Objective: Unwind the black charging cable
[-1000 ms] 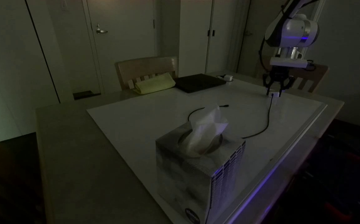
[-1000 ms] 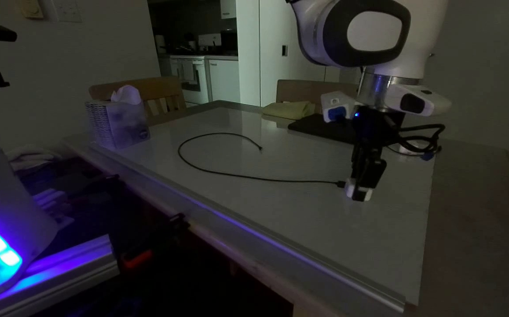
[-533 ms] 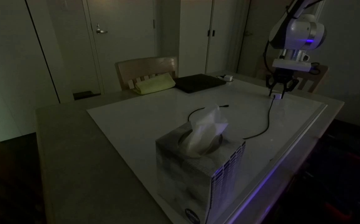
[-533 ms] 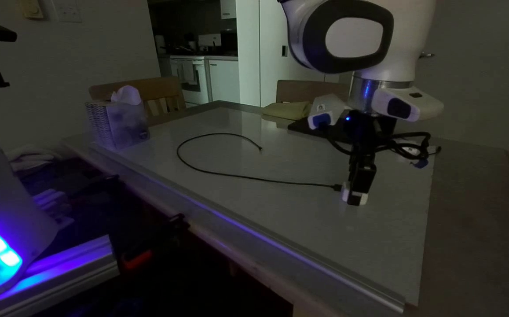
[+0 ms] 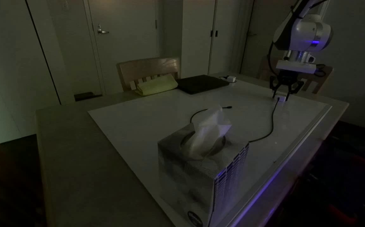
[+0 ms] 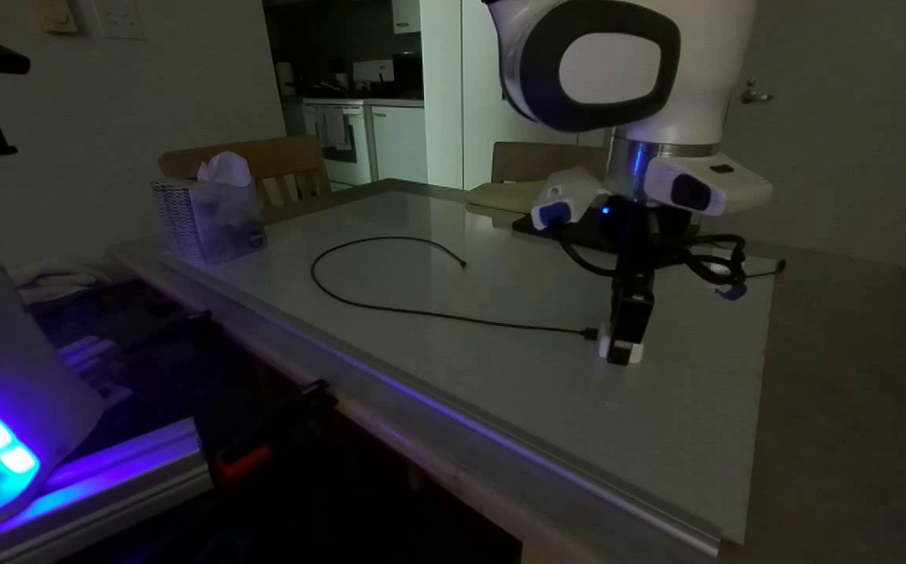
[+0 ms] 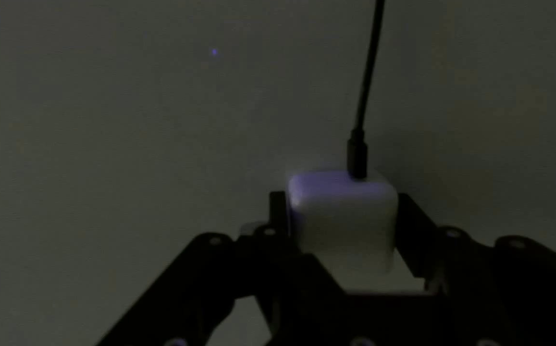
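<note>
The black charging cable (image 6: 421,312) lies on the white board in one wide open curve, shown in an exterior view. Its free end (image 6: 463,264) points toward the board's middle. Its other end is plugged into a white charger block (image 7: 345,226). My gripper (image 7: 341,206) has one finger on each side of this block in the wrist view and is opening around it. The gripper also shows in both exterior views (image 5: 280,99) (image 6: 622,356), low over the board. I cannot tell whether the block touches the board. The tissue box hides the cable's middle in an exterior view.
A tissue box (image 5: 198,176) stands on the white board (image 5: 132,126). A yellow cloth (image 5: 157,85), a flat black object (image 5: 203,84) and another white adapter with a cord (image 5: 231,79) lie along the far edge. Chairs (image 5: 147,67) stand around the table.
My gripper and the white charger block have shifted together, leftward in one exterior view and slightly nearer the camera in the other. The plugged cable end moved along; the free end stayed put.
</note>
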Robot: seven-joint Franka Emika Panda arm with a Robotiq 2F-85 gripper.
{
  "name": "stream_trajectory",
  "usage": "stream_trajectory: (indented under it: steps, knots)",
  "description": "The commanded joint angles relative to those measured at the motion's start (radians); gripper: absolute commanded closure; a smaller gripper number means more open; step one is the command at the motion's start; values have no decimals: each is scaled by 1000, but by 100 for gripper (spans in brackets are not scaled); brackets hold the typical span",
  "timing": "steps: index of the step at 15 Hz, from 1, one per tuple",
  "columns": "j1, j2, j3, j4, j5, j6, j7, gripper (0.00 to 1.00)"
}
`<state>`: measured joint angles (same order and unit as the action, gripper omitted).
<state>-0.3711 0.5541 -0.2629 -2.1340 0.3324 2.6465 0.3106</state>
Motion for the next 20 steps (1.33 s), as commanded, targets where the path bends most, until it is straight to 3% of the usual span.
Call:
stream_trajectory:
  steps: [1,2,5,6,12,20]
  knots:
    - [14,-32,-1,-55,17,31,6,24]
    - [15,-34,-3,-60,16,32,7,24]
    - [28,-44,-12,-75,5,35,16,2]
    - [41,-52,-23,-81,-7,33,27,0]
    - [128,-156,-96,-131,-104,-7,88,0]
    - [148,-310,-1,-135,-173,-187,-97,0]
